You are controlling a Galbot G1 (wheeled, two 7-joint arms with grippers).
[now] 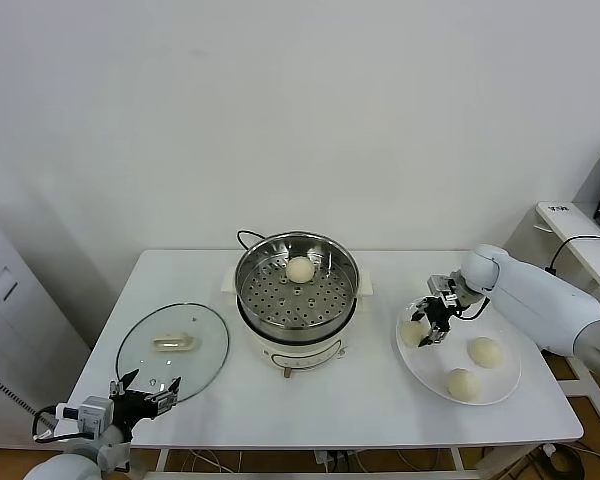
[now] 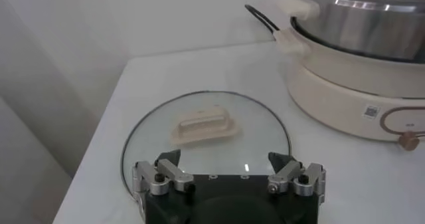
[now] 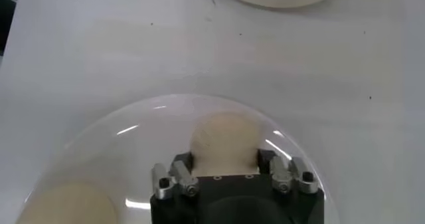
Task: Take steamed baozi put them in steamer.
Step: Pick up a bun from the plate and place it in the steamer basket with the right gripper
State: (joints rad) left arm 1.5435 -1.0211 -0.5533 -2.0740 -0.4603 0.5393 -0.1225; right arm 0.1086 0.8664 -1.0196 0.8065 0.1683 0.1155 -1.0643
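Note:
The steel steamer (image 1: 297, 300) stands mid-table with one cream-white baozi (image 1: 300, 269) on its perforated tray. Three more baozi lie on the white plate (image 1: 500, 385) at the right: two free ones (image 1: 484, 351) (image 1: 463, 383) and one at the plate's left side (image 1: 413, 333). My right gripper (image 1: 430, 325) is down on that left one. In the right wrist view its fingers (image 3: 265, 160) are closing around that baozi (image 3: 224, 139), which rests on the plate (image 3: 133, 112). My left gripper (image 1: 145, 392) is open and empty at the front left, by the glass lid.
The round glass lid (image 1: 172, 345) with a cream handle lies flat left of the steamer; it also shows in the left wrist view (image 2: 206, 135) beside the steamer's white base (image 2: 358, 92). A black cord runs behind the steamer. A second baozi (image 3: 66, 205) lies near the right gripper.

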